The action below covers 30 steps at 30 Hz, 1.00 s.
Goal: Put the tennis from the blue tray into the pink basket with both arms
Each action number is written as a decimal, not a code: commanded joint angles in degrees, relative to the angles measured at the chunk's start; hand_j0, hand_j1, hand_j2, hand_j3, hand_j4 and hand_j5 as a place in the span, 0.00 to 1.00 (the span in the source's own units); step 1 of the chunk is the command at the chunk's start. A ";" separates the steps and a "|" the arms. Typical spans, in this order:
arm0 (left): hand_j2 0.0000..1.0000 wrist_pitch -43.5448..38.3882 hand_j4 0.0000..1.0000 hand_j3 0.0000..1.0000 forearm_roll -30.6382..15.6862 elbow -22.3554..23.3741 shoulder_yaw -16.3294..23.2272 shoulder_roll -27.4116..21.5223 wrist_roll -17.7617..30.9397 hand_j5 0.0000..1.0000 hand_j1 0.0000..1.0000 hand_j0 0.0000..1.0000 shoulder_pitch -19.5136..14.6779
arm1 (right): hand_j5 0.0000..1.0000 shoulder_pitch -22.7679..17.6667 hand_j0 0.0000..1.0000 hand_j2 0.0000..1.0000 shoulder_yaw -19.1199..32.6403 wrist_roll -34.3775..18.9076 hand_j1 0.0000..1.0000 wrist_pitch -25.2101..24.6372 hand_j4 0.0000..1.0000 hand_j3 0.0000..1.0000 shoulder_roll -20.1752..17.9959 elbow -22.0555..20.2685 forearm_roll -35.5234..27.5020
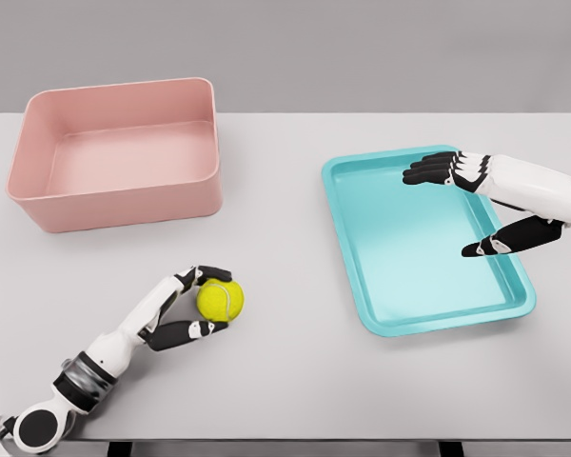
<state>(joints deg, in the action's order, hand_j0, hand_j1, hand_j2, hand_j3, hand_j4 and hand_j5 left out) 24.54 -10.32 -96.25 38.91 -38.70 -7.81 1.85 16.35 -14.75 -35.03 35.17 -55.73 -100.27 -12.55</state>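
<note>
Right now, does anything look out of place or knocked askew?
Nothing is spilled or damaged. The tennis ball is off the blue tray, between the left hand's fingers over the table. The pink basket stands upright; the right hand hovers open over the tray.

The pink basket (114, 190) and blue tray (409, 324) looked like smooth, slightly glossy plastic. The tennis ball (221, 299) appeared fuzzy; the counter (295, 381) was matt.

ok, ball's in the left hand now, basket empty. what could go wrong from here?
1. The left hand pinches the tennis ball only between fingertips and thumb, not in the palm, so it could slip out during the lift.
2. The pink basket has tall walls; a low carry might clip the near wall or knock the ball loose.
3. The right hand hangs open over the blue tray; pulling back low could nudge the tray.
</note>
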 commanded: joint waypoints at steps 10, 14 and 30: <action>0.53 3.50 0.53 0.53 -0.14 -4.47 -1.03 -0.59 -0.01 0.53 0.53 0.53 -1.93 | 1.00 0.09 1.00 1.00 -0.02 0.03 1.00 -0.28 1.00 1.00 0.00 -0.02 -0.46; 0.53 5.69 0.53 0.53 -0.14 -4.65 -1.55 -0.68 -0.10 0.53 0.53 0.53 -3.60 | 1.00 0.18 1.00 1.00 -0.02 0.03 1.00 -0.72 1.00 1.00 0.00 -0.02 -0.46; 0.49 7.45 0.49 0.49 -1.11 -4.74 -6.65 -0.59 -0.10 0.49 0.49 0.49 -6.41 | 1.00 0.09 1.00 1.00 -0.11 0.03 1.00 -1.51 1.00 1.00 0.88 0.16 -0.46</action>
<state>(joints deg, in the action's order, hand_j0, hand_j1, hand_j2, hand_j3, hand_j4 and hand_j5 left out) 31.92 -11.29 -100.95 32.96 -39.26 -7.89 -4.92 16.44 -14.86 -35.03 33.87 -54.79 -100.09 -12.56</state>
